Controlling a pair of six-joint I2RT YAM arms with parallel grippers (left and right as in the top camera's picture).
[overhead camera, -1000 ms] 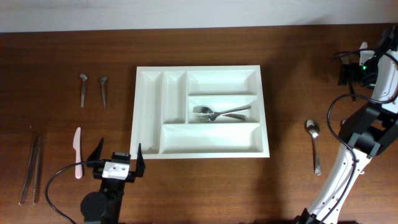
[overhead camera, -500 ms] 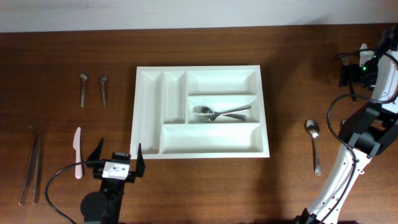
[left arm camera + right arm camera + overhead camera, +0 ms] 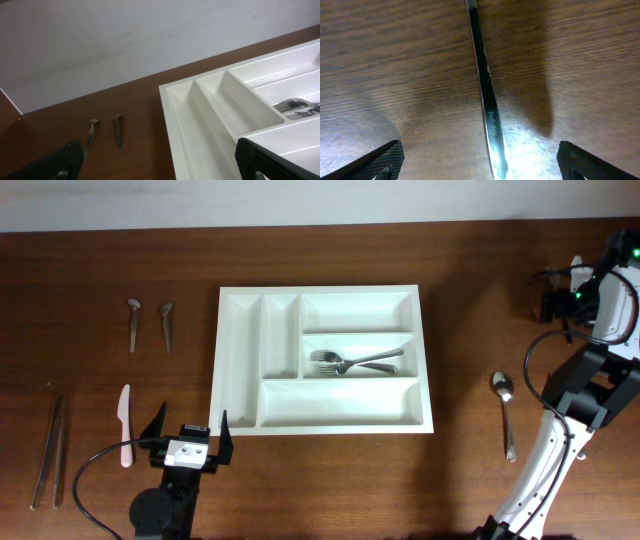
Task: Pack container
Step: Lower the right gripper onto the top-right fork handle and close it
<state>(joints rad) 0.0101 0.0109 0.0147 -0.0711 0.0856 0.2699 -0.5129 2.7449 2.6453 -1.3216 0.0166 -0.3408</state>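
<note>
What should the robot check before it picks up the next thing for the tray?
1. Left gripper open: ok, empty.
2. Right gripper open: ok, spread wide.
3. Something lined up to grab: ok, a metal handle lies centred in the right wrist view.
4. Right gripper low enough to close on it: cannot tell.
5. Room in the container: ok, only the forks, in the middle long compartment.
6. Spoon lying free: ok, right of the container, nothing touching it.
</note>
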